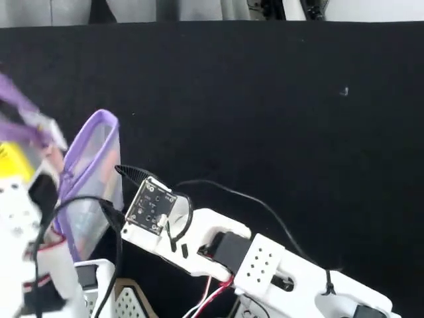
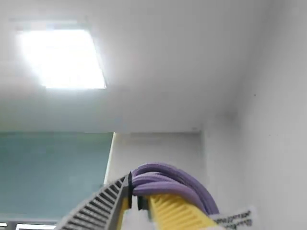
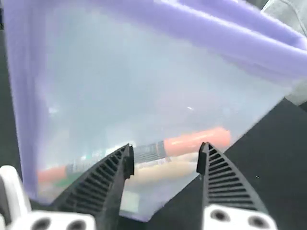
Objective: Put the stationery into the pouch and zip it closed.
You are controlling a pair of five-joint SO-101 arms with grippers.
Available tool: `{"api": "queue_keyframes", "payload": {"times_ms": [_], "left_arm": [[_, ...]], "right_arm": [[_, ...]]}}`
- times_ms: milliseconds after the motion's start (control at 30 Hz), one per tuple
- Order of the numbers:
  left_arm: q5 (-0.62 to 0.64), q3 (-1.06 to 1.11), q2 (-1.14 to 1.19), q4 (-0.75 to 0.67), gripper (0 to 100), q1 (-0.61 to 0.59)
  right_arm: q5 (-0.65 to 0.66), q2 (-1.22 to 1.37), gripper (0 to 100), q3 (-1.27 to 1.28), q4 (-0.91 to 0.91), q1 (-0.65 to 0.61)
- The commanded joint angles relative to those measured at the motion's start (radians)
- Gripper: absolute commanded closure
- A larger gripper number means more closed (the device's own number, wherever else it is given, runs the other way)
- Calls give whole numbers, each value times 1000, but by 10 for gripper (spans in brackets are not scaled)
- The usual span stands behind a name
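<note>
The translucent pouch (image 1: 93,173) with purple trim hangs tilted above the black table at the left. Its purple strap (image 2: 165,178) is bunched between the black ribbed finger and the yellow finger of my left gripper (image 2: 134,195), which is shut on it; in the high view that gripper (image 1: 30,142) sits at the far left edge. My right gripper (image 1: 122,195) is open right beside the pouch's lower side. In the right wrist view its fingertips (image 3: 163,158) frame the pouch wall (image 3: 144,91), and an orange-capped pen (image 3: 192,140) and other stationery show inside.
The black table (image 1: 278,106) stretches wide to the right and back. The right arm's white body (image 1: 265,265) and its cables cross the front. A white arm base (image 1: 93,285) stands at the front left.
</note>
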Motion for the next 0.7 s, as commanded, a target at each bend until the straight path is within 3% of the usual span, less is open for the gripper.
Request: {"api": "queue_keyframes", "payload": {"times_ms": [0,100,233,367,500,667], "left_arm": [[-11,-142,118,11,971,77],[-11,-234,192,123,971,139],[-12,-334,282,270,971,200],[-12,-367,341,285,971,220],[-17,-366,348,287,971,272],[-147,-357,347,288,971,360]], "right_arm": [[-8,-90,779,18,-28,18],[-8,-214,779,64,-18,86],[-8,-452,779,81,143,173],[-6,-659,779,94,287,184],[-6,-727,779,171,236,184],[63,-727,779,216,184,196]]}}
